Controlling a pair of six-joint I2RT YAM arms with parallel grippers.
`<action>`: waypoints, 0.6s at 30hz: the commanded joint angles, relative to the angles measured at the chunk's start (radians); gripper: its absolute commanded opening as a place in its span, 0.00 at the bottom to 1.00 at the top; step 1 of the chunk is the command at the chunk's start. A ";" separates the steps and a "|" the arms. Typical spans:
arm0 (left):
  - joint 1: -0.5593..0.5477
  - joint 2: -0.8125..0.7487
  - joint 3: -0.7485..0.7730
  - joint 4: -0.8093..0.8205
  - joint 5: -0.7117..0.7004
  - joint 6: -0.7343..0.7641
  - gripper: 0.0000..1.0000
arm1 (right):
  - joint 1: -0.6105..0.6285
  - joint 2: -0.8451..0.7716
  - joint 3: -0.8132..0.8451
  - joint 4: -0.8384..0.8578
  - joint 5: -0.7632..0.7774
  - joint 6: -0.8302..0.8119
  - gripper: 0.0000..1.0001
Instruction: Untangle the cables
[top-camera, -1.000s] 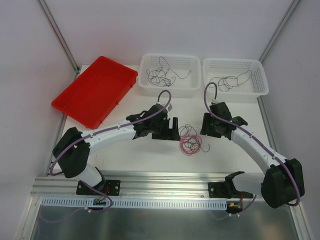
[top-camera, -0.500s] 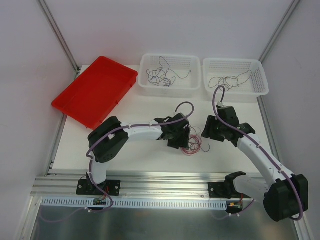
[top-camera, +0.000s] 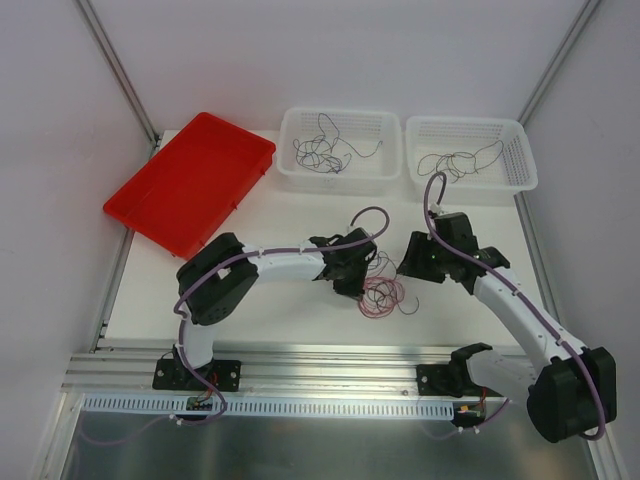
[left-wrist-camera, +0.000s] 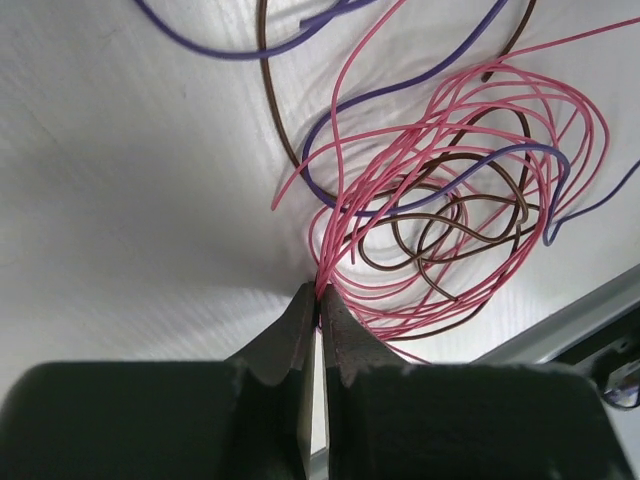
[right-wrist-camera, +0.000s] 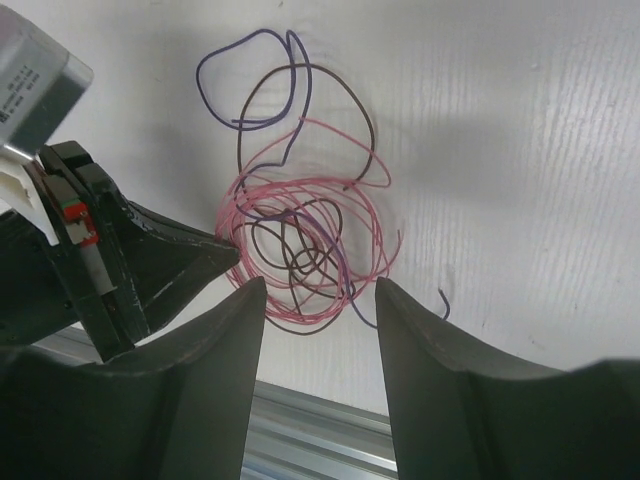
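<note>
The cables (top-camera: 381, 293) lie as one tangle of thin pink, brown and purple wires on the white table between my two arms. In the left wrist view the pink coil (left-wrist-camera: 455, 190) loops round brown and purple strands. My left gripper (left-wrist-camera: 320, 296) is shut, pinching a bundle of pink strands at the coil's left edge; from above it (top-camera: 353, 279) sits at the tangle's left side. My right gripper (right-wrist-camera: 320, 287) hovers open just to the right of and above the tangle (right-wrist-camera: 300, 250), holding nothing; from above it (top-camera: 412, 266) stands apart from the wires.
A red tray (top-camera: 190, 182) lies at the back left. Two white baskets (top-camera: 340, 170) (top-camera: 470, 178) at the back each hold loose dark wires. An aluminium rail (top-camera: 330, 365) runs along the near table edge, close below the tangle.
My left arm moved down onto the tangle and its jaws closed on the pink strands. The tangle shifted slightly. The right gripper stayed near the tangle's right side, still open.
</note>
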 joint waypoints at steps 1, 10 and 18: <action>0.004 -0.083 -0.022 -0.080 -0.024 0.118 0.00 | -0.003 0.043 0.069 0.039 -0.031 -0.024 0.51; 0.004 -0.158 -0.079 -0.130 0.043 0.181 0.00 | 0.012 0.235 0.158 0.105 -0.063 -0.011 0.48; 0.004 -0.164 -0.076 -0.131 0.071 0.184 0.00 | 0.026 0.405 0.154 0.189 -0.077 0.088 0.42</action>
